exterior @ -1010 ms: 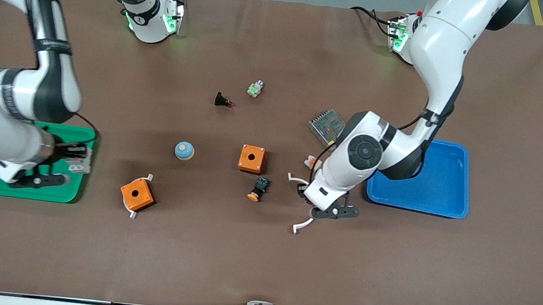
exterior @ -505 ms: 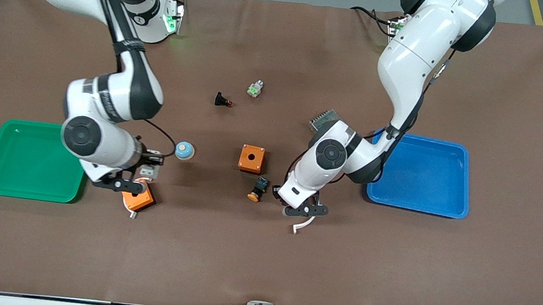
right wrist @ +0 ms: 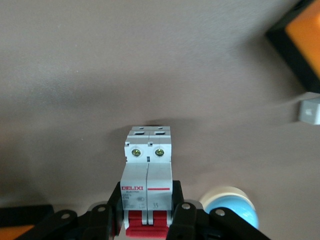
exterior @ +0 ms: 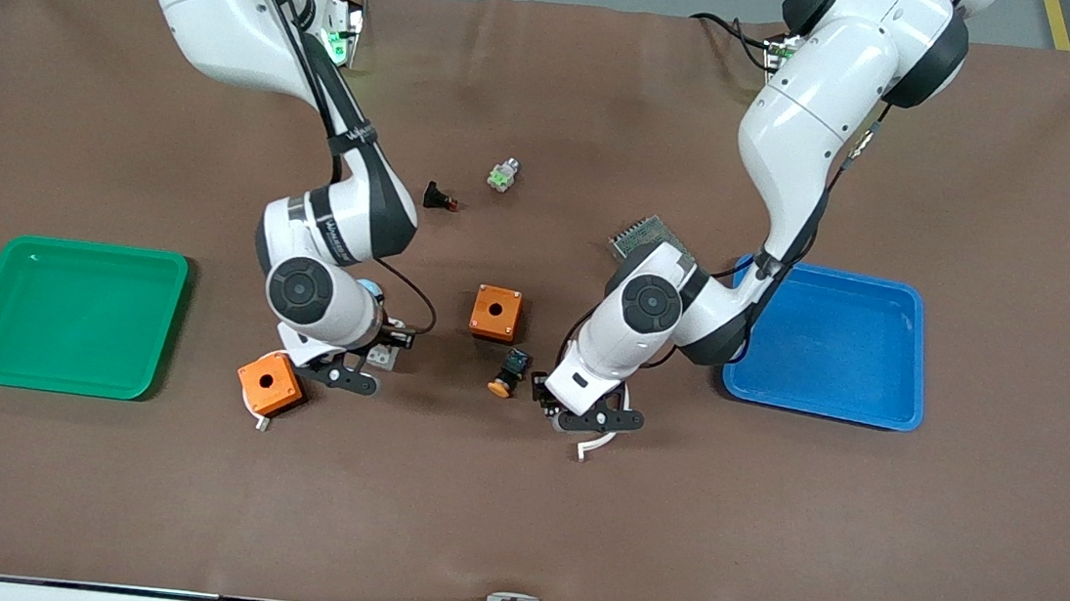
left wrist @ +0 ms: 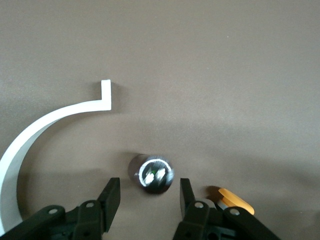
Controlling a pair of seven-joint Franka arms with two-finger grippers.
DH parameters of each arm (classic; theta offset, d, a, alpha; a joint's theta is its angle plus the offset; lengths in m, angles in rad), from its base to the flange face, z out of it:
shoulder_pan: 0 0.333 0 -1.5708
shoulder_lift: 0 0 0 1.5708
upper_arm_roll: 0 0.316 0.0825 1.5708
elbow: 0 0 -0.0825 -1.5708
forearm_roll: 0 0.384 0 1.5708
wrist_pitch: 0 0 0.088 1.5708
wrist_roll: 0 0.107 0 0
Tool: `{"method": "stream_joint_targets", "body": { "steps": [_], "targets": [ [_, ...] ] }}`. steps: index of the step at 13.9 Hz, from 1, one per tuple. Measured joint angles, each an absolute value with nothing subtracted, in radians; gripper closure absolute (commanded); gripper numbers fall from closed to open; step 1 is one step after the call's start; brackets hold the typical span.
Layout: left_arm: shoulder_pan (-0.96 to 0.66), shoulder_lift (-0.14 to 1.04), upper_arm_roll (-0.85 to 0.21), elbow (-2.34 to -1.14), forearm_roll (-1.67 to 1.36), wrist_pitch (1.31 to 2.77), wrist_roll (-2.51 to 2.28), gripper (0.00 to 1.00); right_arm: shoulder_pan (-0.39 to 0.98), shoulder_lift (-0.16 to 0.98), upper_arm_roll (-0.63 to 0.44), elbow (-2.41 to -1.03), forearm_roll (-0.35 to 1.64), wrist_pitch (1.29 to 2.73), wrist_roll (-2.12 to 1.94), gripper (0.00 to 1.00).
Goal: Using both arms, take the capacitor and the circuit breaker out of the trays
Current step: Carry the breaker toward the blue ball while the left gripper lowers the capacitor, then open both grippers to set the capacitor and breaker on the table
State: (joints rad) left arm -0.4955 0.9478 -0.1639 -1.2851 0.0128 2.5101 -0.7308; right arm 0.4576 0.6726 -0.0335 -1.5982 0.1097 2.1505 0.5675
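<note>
The breaker (right wrist: 148, 175), a white-grey block with a red switch end, sits between the fingers of my right gripper (right wrist: 148, 210), which is shut on it. In the front view this gripper (exterior: 362, 367) holds the breaker (exterior: 382, 356) low over the table beside an orange box (exterior: 270, 383). The capacitor (left wrist: 151, 173), a small dark cylinder with a silvery end facing up, stands on the table. My left gripper (left wrist: 147, 187) is open just above it, one finger at each side and not touching. In the front view the left gripper (exterior: 588, 416) hides the capacitor.
A green tray (exterior: 66, 378) lies at the right arm's end and a blue tray (exterior: 819, 406) at the left arm's end. A second orange box (exterior: 496, 312), an orange-capped black button (exterior: 508, 374), a white curved piece (exterior: 592, 443) and a circuit board (exterior: 640, 234) lie near the middle.
My right arm has carried the breaker from over the green tray toward the table's middle. My left gripper has shifted toward the orange-capped button and settled over the capacitor.
</note>
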Motion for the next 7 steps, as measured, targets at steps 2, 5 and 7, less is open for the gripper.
{"method": "stream_joint_targets", "body": {
  "steps": [2,5,7],
  "targets": [
    [-0.498,0.949,-0.162,-1.284,0.013,2.516,-0.731,0.37,0.458,0.686,-0.039,-1.594,0.112,2.17,0.569,0.0],
    [-0.498,0.935,-0.152,-1.263,0.013,2.497,-0.731,0.14,0.458,0.686,-0.041,-1.589,0.113,2.169,0.569,0.0],
    [-0.496,0.893,-0.122,-1.251,0.013,2.41,-0.731,0.08,0.457,0.679,-0.041,-1.573,0.113,2.161,0.568,0.0]
  ]
}}
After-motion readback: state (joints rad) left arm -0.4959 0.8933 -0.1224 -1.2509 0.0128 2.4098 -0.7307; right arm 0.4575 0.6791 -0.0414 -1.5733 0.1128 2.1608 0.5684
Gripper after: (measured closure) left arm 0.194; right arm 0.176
